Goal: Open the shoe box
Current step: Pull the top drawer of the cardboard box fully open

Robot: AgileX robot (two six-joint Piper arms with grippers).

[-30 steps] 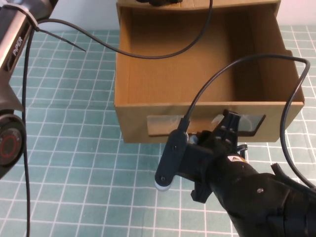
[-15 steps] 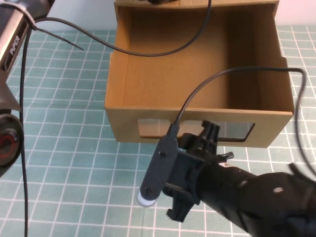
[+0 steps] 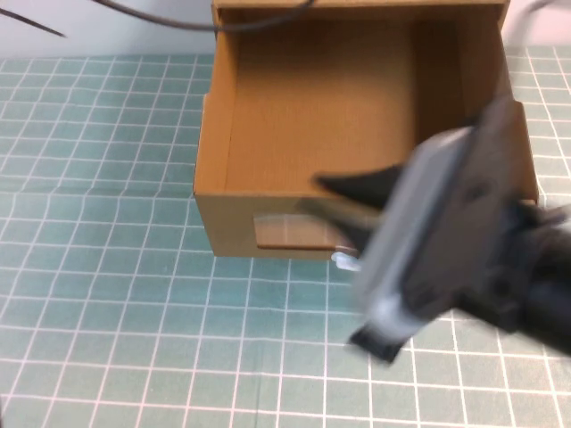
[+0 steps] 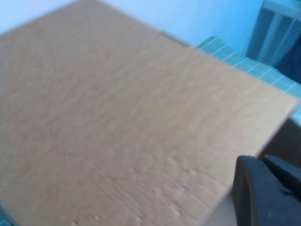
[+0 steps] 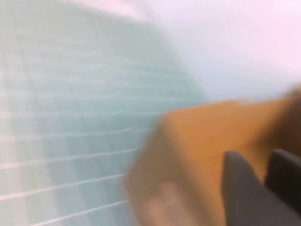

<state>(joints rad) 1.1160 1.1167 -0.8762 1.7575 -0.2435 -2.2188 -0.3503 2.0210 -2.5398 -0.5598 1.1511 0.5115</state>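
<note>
At lid's [image 4: 117, 117] edge sits left tool [image 4: 266, 189]; right tool [image 3: 352, 201] fronts box [image 3: 230, 230].

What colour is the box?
The box is brown cardboard, clearest in the high view. Right claw at its front; left claw beside it.

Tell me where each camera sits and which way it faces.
High: raised on the robot's side, angled down at the open box on the mat; right arm and right gripper before the box.
Left wrist: on the left arm, facing a cardboard panel; left gripper by its edge.
Right wrist: on the right arm, facing box corner and mat; right gripper near the box.
Shared: high and right wrist show box and mat.
</note>
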